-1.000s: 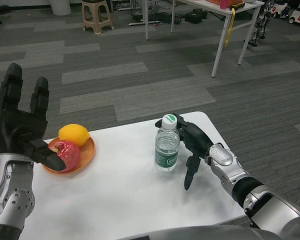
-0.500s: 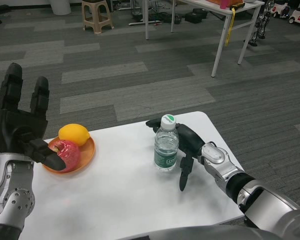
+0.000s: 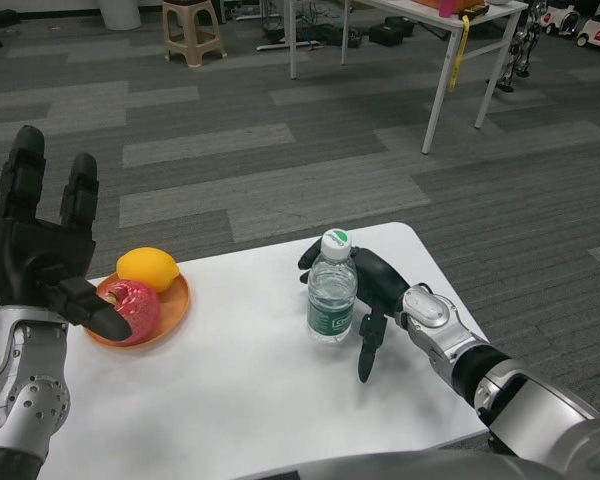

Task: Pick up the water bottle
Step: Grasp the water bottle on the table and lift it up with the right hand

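Closing the open right hand [image 3: 365, 290] evenly around the upright bottle [image 3: 331, 290], just left of it, should prevent tipping; the left hand [image 3: 40, 250] waits open, far left.

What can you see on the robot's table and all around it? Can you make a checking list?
Surface: white table, rounded corners.
Job's things: water bottle upright, cap on, green label.
Clutter: orange plate with a lemon and a red apple.
Hands: right hand cupped around the bottle, grip not confirmed; left hand raised and holding nothing, fingers apart, near the plate.
Cables: nothing seen on the table.
Surroundings: grey carpet, stool, another white table behind.
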You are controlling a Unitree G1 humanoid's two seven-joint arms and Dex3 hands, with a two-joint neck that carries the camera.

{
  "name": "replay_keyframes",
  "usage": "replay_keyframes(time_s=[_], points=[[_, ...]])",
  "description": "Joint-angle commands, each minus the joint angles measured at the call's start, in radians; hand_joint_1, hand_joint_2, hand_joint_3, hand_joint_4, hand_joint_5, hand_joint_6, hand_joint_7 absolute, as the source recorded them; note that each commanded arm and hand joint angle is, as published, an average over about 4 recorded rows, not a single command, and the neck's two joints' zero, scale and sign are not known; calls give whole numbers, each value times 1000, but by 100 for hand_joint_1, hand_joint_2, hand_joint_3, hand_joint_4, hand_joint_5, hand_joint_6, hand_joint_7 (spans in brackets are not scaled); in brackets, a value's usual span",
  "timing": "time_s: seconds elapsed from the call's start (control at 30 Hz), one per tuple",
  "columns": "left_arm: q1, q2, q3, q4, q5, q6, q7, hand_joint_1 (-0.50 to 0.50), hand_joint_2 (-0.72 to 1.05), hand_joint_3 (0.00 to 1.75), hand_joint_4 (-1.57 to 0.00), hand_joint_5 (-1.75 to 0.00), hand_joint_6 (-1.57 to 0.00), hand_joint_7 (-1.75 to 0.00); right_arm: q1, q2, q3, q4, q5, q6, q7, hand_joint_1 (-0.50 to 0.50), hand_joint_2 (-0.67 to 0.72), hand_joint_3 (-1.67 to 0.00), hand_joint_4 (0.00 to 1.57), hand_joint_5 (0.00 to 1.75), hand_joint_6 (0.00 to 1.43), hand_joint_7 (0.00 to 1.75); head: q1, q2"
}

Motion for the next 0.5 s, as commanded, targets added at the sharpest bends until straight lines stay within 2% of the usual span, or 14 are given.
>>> replay_keyframes(time_s=[0.03,0.2,0.3,0.33,0.43,0.5], points=[[4,0,3,1,-2,-3,-3,-49,-72,2,0,0,0,0,-6,3,-2,-10,0,0,1,-42,41,0,27,112,19,161,0,0],[4,0,3,1,-2,-4,-3,-50,-72,9,0,0,0,0,-1,3,-3,-14,0,0,1,-42,41,0,61,119,42,162,0,-4],[4,0,3,1,-2,-2,-3,-50,-72,4,0,0,0,0,5,3,-6,-20,0,0,1,-39,41,0,93,133,62,168,-1,-7],[5,0,3,1,-2,-2,-3,-50,-72,4,0,0,0,0,8,3,-8,-22,0,0,1,-38,41,0,98,136,67,168,-1,-7],[6,0,3,1,-2,-3,-3,-50,-72,7,0,0,0,0,12,3,-12,-25,0,0,1,-38,39,0,103,136,74,168,-1,-10],[6,0,3,1,-2,-3,-3,-50,-72,7,0,0,0,0,18,3,-16,-30,0,0,1,-38,33,0,103,136,76,168,-2,-11]])
